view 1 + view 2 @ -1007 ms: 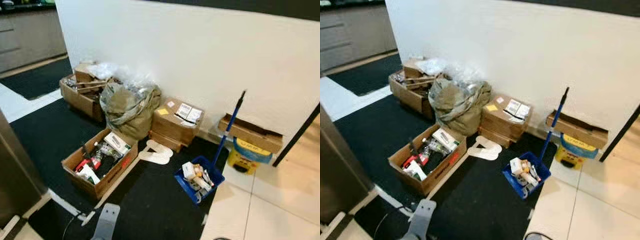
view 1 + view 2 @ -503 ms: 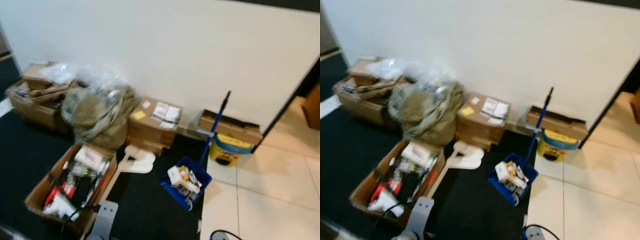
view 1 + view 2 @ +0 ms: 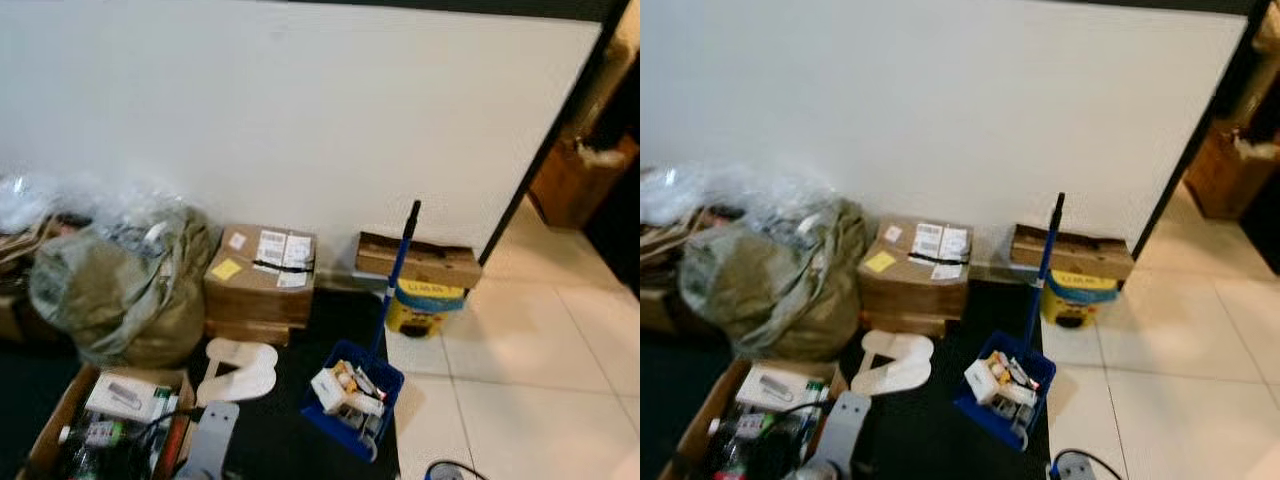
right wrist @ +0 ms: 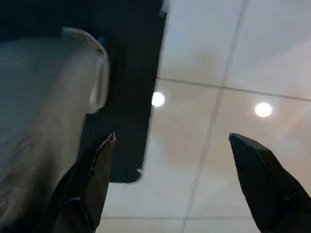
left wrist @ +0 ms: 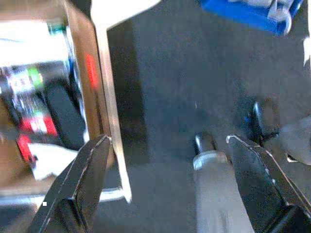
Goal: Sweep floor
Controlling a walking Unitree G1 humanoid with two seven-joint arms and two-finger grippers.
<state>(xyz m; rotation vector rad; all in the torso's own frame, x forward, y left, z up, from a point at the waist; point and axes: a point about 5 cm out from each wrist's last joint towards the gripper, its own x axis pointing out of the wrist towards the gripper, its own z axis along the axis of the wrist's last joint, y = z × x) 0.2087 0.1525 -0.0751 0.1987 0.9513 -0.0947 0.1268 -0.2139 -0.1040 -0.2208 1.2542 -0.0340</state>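
A blue dustpan (image 3: 352,397) with a long blue handle (image 3: 397,268) stands on the black mat (image 3: 280,425), holding several small bits of rubbish. Its handle leans up toward the white wall (image 3: 300,110). My left gripper (image 5: 165,145) hangs open above the mat beside an open cardboard box (image 5: 87,97). My right gripper (image 4: 170,141) is open over the cream floor tiles (image 4: 218,160) at the mat's edge. Part of my left arm (image 3: 208,445) shows at the lower edge of the head views.
A stuffed olive bag (image 3: 125,290), a sealed cardboard box (image 3: 260,275), white slippers (image 3: 240,365) and an open box of items (image 3: 110,420) crowd the left. A flat box (image 3: 415,262) sits on a yellow tub (image 3: 425,305) by the wall. Cream tiles (image 3: 530,380) lie open at right.
The whole view has swung to the right: the boxes and bag have slid left, and the tiled floor and a dark doorway at right have come in. The things themselves have not moved.
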